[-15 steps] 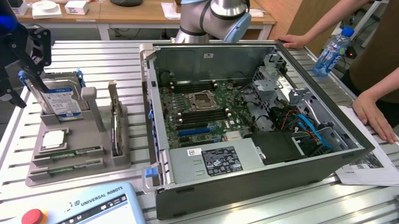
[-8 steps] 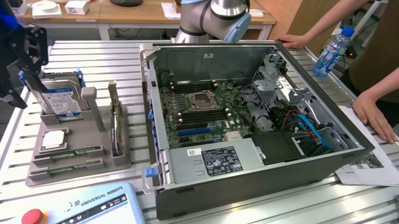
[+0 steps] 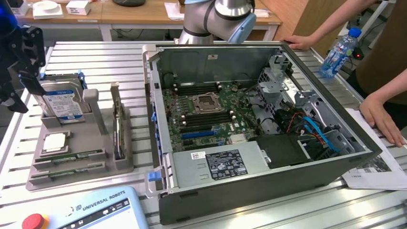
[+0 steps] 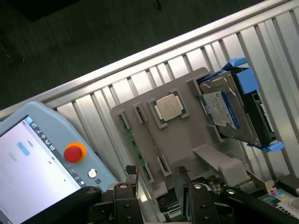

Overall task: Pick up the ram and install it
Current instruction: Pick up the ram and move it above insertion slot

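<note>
Wrist view: ram [image 4: 134, 148] upright in slot along edge of gray fixture tray [image 4: 187, 144], near processor chip [image 4: 168, 106]; not held. Gripper [image 4: 156, 186] above tray, jaws spread, empty. Step judged: approach for pick. Pick likely needs jaws squared across stick's thin edges.

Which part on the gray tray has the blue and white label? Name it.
The hard drive, the boxy one standing on edge. The processor chip is square and silver; the ram sticks are long, narrow and green.
</note>
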Available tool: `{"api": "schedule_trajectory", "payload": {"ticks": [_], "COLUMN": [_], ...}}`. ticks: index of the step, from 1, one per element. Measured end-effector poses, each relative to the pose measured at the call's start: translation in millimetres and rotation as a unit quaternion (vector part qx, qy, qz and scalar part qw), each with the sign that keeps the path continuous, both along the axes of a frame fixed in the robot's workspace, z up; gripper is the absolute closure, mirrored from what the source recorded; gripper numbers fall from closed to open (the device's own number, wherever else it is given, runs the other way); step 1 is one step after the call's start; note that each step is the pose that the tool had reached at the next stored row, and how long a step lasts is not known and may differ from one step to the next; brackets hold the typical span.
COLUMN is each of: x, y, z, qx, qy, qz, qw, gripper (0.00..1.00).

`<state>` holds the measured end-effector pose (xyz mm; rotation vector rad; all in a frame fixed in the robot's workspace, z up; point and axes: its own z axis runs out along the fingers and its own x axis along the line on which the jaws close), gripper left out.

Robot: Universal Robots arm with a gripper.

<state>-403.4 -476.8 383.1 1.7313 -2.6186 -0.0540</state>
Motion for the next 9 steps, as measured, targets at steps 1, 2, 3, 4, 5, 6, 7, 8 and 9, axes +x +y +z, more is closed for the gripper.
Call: {"api": "schedule_trajectory", "payload": {"ticks": [1,2,3,4,5,6,7,8,9], "x": [0.0,0.0,-0.1,0.0,0.0,0.0,0.0,0.0,-0.1], "y": [0.0,0.0,0.0,0.0,0.0,0.0,0.0,0.0,0.0], "z": [0.0,0.0,0.0,-0.1,-0.1,-0.2,-0.3,-0.4,-0.4], "qx": [-0.0021,-0.0045,-0.0076,-0.0108,-0.0136,-0.0162,-0.0187,-0.0218,-0.0255], "qy": [0.0001,0.0004,0.0007,0.0014,0.0024,0.0032,0.0044,0.0057,0.0072], "qz": [0.007,0.014,0.021,0.027,0.033,0.040,0.046,0.052,0.056], "qw": [1.0000,0.9999,0.9998,0.9996,0.9993,0.9991,0.9988,0.9984,0.9981], "gripper": [0.55,0.55,0.55,0.55,0.55,0.55,0.55,0.55,0.55]}}
